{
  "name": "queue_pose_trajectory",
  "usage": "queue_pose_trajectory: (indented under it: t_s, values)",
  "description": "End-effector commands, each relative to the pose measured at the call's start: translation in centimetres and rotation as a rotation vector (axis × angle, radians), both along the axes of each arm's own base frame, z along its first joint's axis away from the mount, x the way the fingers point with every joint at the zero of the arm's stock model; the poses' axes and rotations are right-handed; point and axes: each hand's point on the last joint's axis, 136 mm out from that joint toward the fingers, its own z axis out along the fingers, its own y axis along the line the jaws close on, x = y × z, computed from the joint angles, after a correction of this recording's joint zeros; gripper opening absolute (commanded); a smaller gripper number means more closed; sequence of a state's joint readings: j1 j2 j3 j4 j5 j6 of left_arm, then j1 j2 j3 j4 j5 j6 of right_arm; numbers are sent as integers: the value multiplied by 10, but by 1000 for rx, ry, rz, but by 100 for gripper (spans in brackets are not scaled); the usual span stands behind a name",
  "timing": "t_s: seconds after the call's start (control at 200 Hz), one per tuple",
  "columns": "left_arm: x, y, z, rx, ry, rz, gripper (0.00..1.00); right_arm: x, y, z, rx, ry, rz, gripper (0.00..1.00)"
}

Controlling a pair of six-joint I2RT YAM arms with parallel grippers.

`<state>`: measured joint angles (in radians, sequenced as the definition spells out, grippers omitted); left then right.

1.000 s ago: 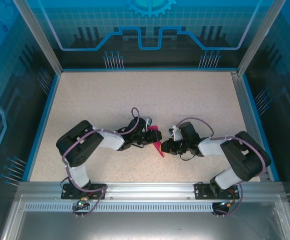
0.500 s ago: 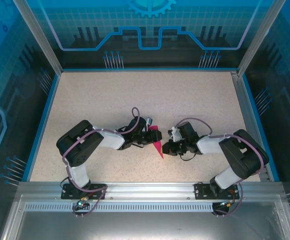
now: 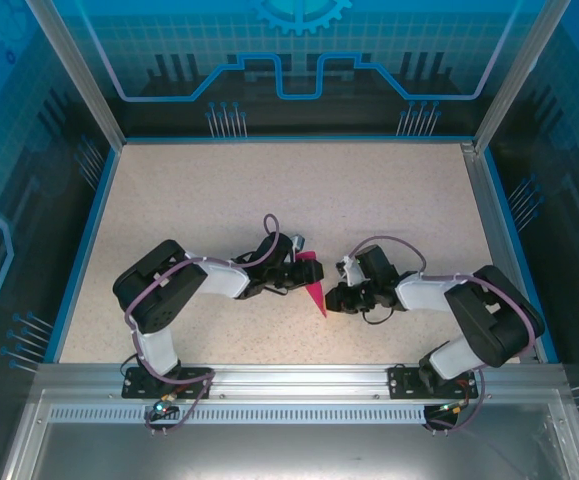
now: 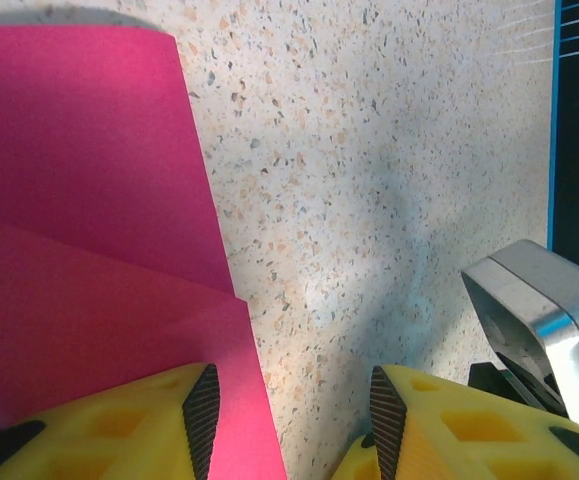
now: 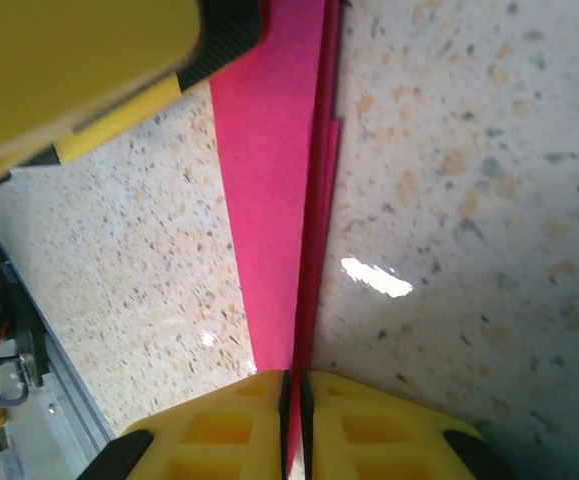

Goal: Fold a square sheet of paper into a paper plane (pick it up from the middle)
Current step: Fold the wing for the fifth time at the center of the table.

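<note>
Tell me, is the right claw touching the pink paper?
Touching. In the right wrist view, the pink paper runs into the thin slit of the right claw, pinched between its yellow tips.

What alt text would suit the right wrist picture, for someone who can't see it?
The right gripper, yellow-fingered, pinches the edge of a folded pink paper that runs away across a speckled table.

Speckled beige table [image 3: 269, 190] inside blue printed walls [image 3: 299, 60], aluminium rail [image 3: 289, 375] in front
</note>
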<state>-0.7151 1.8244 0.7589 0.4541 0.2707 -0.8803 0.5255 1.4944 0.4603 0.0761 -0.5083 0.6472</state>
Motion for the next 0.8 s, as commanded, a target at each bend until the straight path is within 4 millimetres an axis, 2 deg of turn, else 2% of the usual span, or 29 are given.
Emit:
queue_pose_trajectory:
  t_s: [0.0,0.205,0.295,0.375,0.53,0.635,0.715,0.79]
  values:
    - [-6,9,-31,82,61,-8,48,-28,-22,-22,-152,93,31,13]
    - [-7,8,-31,77,65,-7,48,-34,-37,-36,-308,99,33,12]
    - [-8,9,-31,79,67,-8,48,-28,-41,-27,-345,60,7,13]
    - [-9,9,-31,79,68,-10,48,-17,-41,-9,-326,-15,-32,13]
    - [-9,9,-32,81,70,-14,48,1,-22,29,-166,-119,-78,11]
    - [-9,9,-33,81,73,-15,48,8,2,52,6,-139,-64,9]
    - [-9,8,-33,81,73,-17,48,7,19,59,111,-109,-43,9]
    - [-9,7,-33,80,73,-19,48,8,24,56,134,-82,-42,8]
